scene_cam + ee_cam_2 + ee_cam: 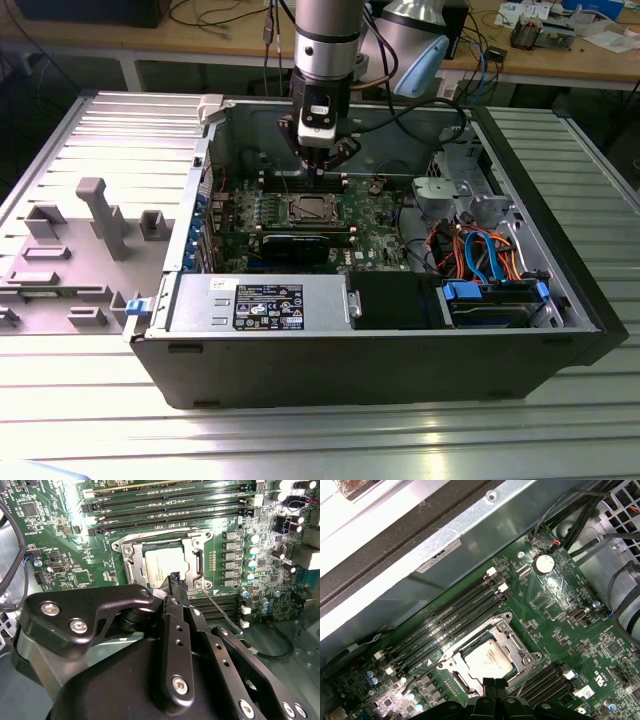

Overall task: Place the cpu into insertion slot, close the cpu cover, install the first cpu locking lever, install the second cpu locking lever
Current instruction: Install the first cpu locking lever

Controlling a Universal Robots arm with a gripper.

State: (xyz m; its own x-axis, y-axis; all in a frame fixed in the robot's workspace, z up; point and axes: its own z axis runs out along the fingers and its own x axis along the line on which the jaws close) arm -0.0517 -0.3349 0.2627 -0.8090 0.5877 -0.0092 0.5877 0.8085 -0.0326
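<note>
Fingers point(175, 578): clenched together, nothing seen gripped.
Cpu point(162, 562): seated in insertion slot point(155, 545), just beyond fingers; cpu cover point(131, 566) lowered over it.
Locking lever point(219, 606): apparently unlatched, just beside fingers.
Step judged: first lever; pressing down and hooking under catch judged required.

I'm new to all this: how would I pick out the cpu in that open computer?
Inside the open computer case, find the green motherboard. Midway across it, between two banks of long black memory slots, sits a shiny metal frame; the cpu is the flat silver-grey square inside it, dull where the frame shines.
</note>
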